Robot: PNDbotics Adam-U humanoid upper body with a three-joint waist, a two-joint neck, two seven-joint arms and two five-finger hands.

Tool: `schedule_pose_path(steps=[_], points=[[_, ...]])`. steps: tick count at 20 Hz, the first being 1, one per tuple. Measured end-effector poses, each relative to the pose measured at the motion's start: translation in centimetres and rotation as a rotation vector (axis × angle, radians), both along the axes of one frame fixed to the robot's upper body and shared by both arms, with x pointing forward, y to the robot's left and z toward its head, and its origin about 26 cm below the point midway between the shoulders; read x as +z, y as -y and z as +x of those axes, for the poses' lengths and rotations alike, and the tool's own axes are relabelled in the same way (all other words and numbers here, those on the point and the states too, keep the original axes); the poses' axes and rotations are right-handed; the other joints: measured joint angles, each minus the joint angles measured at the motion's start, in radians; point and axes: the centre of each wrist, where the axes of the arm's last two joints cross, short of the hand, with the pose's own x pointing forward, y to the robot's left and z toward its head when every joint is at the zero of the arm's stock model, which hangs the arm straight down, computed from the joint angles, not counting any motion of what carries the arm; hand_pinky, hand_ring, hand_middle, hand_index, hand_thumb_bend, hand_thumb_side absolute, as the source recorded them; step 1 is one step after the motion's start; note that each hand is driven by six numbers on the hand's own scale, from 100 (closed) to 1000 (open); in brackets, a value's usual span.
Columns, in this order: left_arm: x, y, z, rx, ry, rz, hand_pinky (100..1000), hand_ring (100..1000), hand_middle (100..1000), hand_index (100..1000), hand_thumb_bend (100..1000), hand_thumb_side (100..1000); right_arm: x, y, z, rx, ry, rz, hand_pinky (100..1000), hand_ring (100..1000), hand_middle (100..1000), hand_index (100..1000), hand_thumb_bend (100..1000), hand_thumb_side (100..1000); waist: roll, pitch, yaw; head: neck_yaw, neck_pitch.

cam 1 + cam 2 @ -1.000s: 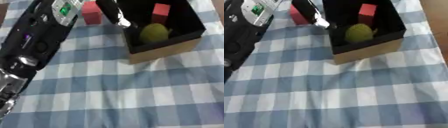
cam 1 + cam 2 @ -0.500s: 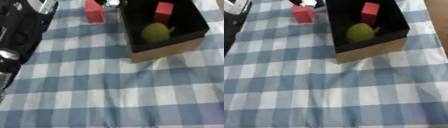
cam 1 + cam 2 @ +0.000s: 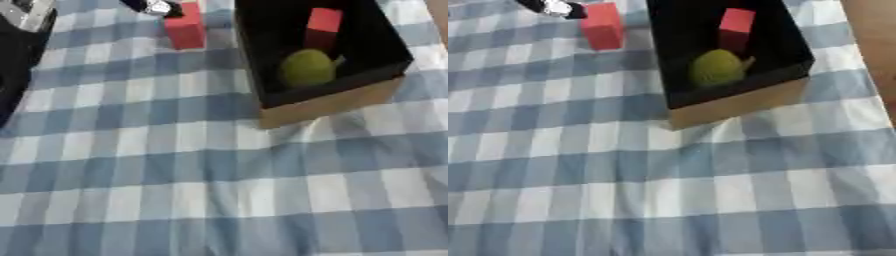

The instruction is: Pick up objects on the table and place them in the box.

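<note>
Checked cloth (image 3: pixel 175 190) up front, then the box (image 3: pixel 328 102) holding a green fruit (image 3: pixel 306 67) and red block (image 3: pixel 324 22). Beyond, another red block (image 3: pixel 602 26) on the cloth, left hand (image 3: pixel 553 7) fingertips beside it, grip unreadable.

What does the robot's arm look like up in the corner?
The left arm is mostly black, with a pale panel near the picture's top edge. Only a tip of the robot hand shows, black with a shiny silver part, beside the red block.
</note>
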Motion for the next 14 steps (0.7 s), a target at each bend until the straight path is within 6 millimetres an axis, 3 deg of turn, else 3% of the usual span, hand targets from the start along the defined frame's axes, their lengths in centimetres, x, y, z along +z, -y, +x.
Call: schedule_pose_path(steps=[8,14], points=[[-0.9,-1.3,1.1,0.057,-0.026,0.057,905,904,808,923,629,422,-0.3,0.2,-0.2,-0.010,0.002,-0.009,889,998,449,854,100,470,0.000,-0.003,-0.024,0.001,0.000],[-1.6,-2.0,1.8,0.104,-0.031,0.088,906,910,813,925,641,401,-0.4,0.2,-0.2,-0.013,0.006,-0.018,890,1000,444,854,100,463,0.000,-0.003,-0.014,0.005,0.000]])
